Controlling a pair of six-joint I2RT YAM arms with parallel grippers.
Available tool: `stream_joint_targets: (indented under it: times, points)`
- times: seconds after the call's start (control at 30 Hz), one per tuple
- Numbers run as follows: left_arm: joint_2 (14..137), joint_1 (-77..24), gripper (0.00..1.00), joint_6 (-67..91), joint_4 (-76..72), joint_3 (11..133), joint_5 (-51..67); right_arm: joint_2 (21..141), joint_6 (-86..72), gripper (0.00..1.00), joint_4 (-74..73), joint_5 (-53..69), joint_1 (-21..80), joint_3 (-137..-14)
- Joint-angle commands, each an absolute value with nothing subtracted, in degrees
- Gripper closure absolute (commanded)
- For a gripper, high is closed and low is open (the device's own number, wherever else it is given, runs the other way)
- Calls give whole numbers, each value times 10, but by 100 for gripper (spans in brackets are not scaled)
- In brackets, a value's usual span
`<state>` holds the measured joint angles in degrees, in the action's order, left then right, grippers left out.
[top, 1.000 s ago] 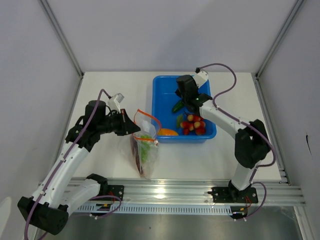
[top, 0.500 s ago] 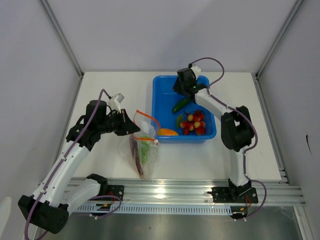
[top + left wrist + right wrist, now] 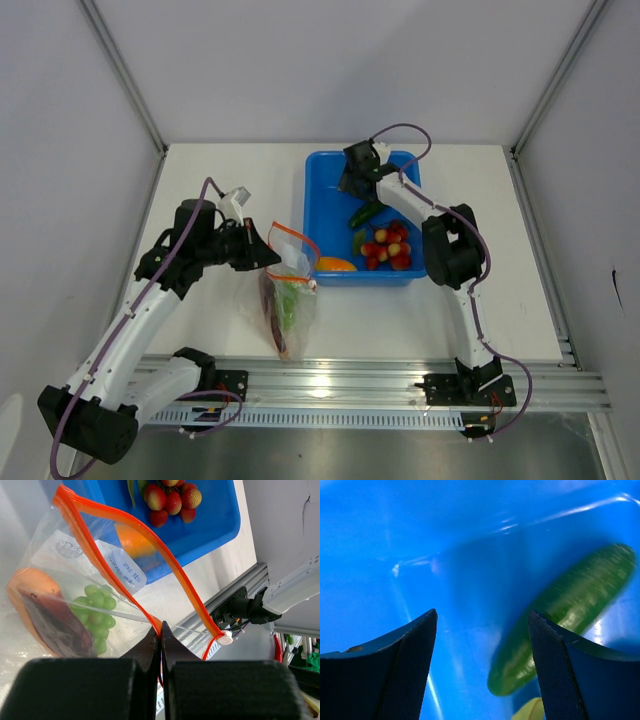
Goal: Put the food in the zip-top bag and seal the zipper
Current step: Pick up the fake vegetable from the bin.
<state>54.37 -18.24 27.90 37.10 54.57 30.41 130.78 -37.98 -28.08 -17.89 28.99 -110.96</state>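
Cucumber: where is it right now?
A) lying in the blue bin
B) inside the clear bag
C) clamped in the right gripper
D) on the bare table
A: the cucumber lies loose on the floor of the blue bin, and the right gripper above it is open, not closed on it.

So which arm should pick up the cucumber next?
Right. The right fingers are open just above the cucumber in the blue bin; the left fingers are shut on the zipper, holding the zip-top bag open.
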Motion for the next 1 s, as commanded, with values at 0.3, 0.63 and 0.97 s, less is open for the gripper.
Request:
stream_joint_targets:
  times: [0.3, 0.63, 0.97]
  points:
    - [544, -179, 99, 262, 340, 547, 326, 1252, -345, 24, -263, -250, 297, -1061]
    - [541, -179, 99, 259, 339, 540, 329, 1194, -231, 14, -245, -233, 299, -1027]
    - [536, -179, 99, 261, 338, 539, 332, 1202, -28, 3, -345, -40, 264, -1042]
